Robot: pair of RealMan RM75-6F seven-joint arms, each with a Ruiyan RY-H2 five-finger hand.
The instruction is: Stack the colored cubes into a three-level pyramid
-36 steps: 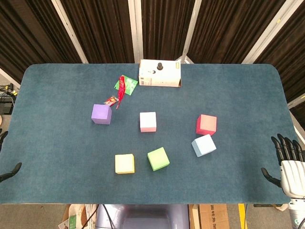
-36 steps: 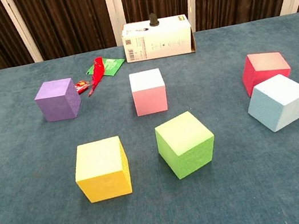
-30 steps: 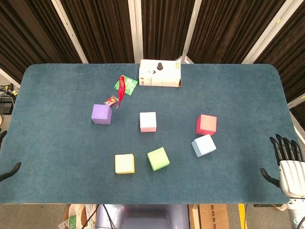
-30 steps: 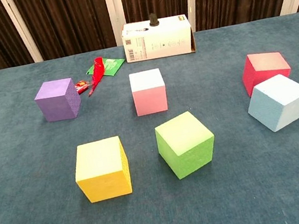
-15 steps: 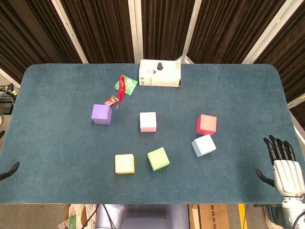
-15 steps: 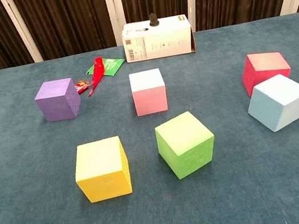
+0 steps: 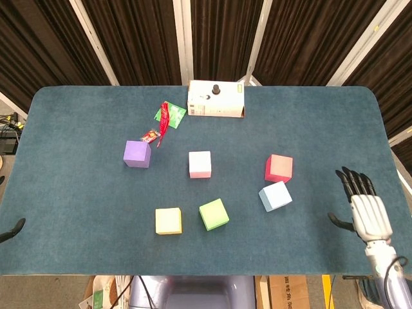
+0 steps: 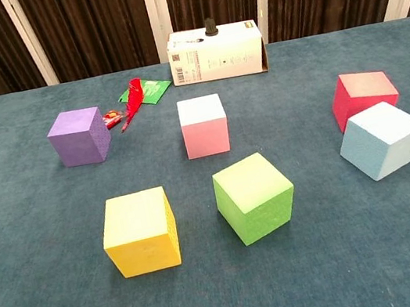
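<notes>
My right hand point(image 7: 362, 207) is hovering with fingers spread, holding nothing, to the right of the light blue cube point(image 7: 275, 196). The red cube point(image 7: 279, 168) is touching it from behind. The green cube point(image 7: 214, 214), yellow cube point(image 7: 168, 221), pink cube point(image 7: 200, 164) and purple cube point(image 7: 137, 154) are lying further to its left. Of my left hand point(image 7: 13, 228) only a dark tip is showing, so I cannot tell its state.

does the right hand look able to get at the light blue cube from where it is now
Probably yes. The right hand is open over the table's right side, and only bare cloth lies between it and the light blue cube. The red cube sits close behind, not in the path.
</notes>
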